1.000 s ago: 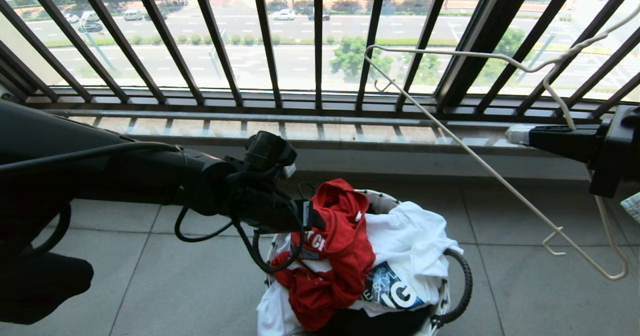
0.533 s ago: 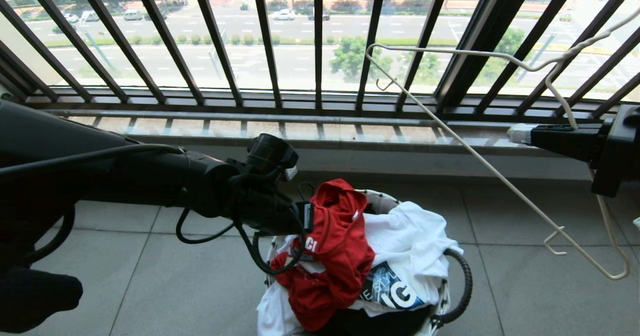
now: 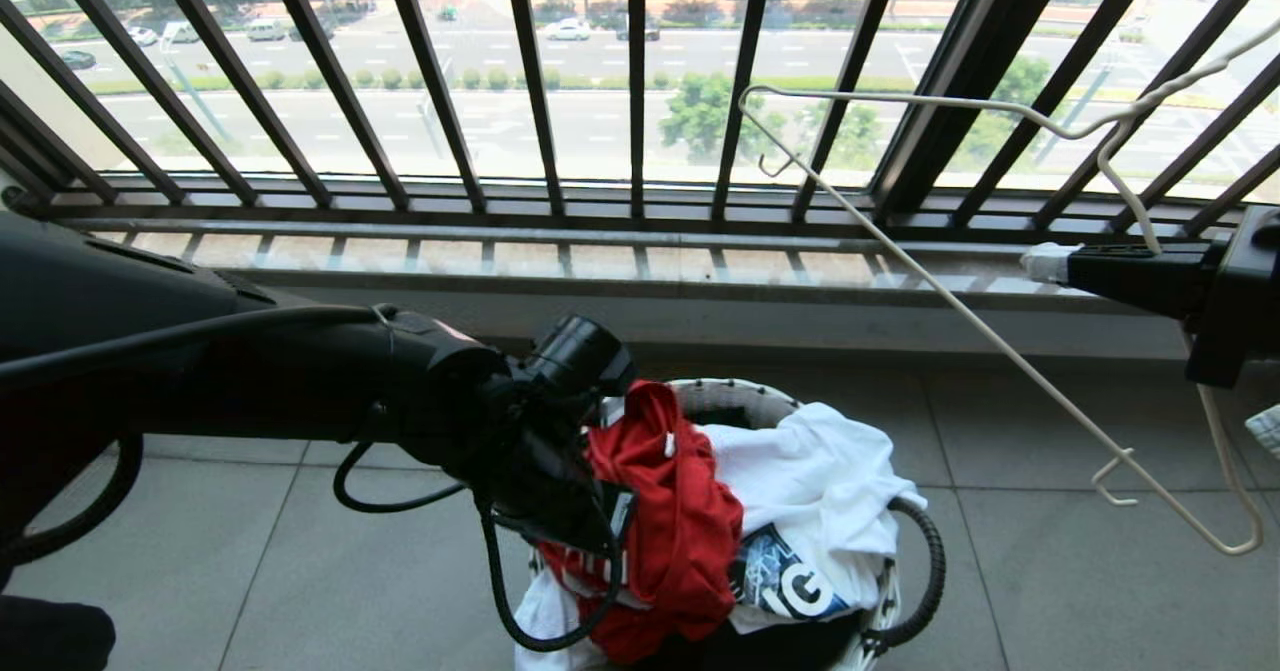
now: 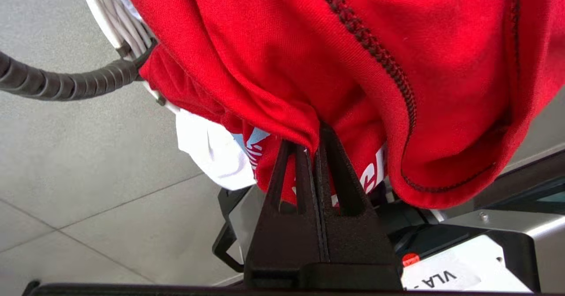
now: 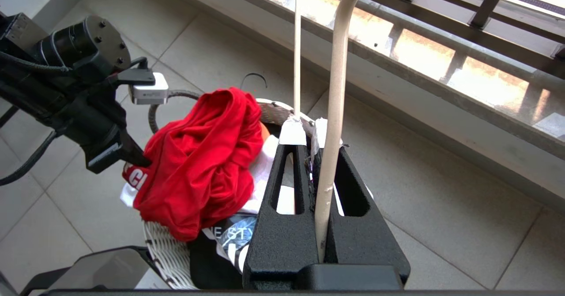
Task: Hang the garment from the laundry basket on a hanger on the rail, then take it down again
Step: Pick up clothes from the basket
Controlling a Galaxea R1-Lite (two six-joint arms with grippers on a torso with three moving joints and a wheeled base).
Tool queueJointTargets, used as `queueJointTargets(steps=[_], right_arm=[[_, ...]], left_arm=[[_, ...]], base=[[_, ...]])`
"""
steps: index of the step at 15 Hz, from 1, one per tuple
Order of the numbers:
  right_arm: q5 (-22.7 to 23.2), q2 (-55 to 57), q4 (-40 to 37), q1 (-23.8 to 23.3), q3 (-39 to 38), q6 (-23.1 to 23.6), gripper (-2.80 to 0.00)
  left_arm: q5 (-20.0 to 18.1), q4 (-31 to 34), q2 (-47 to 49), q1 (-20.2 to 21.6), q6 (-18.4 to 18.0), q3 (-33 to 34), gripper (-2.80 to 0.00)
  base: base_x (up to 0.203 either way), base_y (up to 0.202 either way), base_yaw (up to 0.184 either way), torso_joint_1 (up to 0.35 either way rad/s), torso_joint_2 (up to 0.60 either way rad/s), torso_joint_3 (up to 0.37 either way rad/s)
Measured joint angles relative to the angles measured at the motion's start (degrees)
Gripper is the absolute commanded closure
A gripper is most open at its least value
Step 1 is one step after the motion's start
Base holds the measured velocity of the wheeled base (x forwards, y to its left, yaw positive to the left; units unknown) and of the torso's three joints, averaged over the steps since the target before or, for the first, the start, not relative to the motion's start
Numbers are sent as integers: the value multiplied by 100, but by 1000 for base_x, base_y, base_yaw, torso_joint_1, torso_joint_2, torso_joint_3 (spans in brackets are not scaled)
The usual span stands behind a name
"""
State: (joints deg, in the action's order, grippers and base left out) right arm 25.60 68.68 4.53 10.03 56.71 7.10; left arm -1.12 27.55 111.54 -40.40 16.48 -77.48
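Early stage: my L gripper [image 4: 314,155] has clamped a fold of the red tee [image 3: 660,511], bunched on the basket [image 3: 915,551] at 6 o'clock, R gripper [image 5: 309,155] pinching the hanger [image 3: 1000,351] at 3 o'clock; hanging and take-down still ahead.

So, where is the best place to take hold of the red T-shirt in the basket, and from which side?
Probably the raised fold of the red T-shirt on the left of the heap, coming from the robot's left. It stands free of the white garment there, and the left gripper already pinches that fold.
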Motion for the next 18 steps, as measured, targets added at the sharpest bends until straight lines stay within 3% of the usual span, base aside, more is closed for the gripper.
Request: queueJointTargets(steps=[3,6,14,15,18], right_arm=[[0,2,0,-4,2,-16,0],[0,15,-2,-4,2,-8,0],[0,30,0,-63,32,-21,0],[0,30,-2,-69,35,-24,0],[0,24,0,-80,35,-24,0]], left_arm=[[583,882,-242,-236,-310,-52,0],[712,1204,-424,-585,-296,-32,0],[692,748,237,-929,-86,67,0],[693,702,278,-932,-86,95,-280],[687,690,250,-932,-86,155,-280]], base=[[0,0,0,0,0,0],[0,0,0,0,0,0],[0,0,0,0,0,0],[0,0,0,0,0,0],[0,0,0,0,0,0]])
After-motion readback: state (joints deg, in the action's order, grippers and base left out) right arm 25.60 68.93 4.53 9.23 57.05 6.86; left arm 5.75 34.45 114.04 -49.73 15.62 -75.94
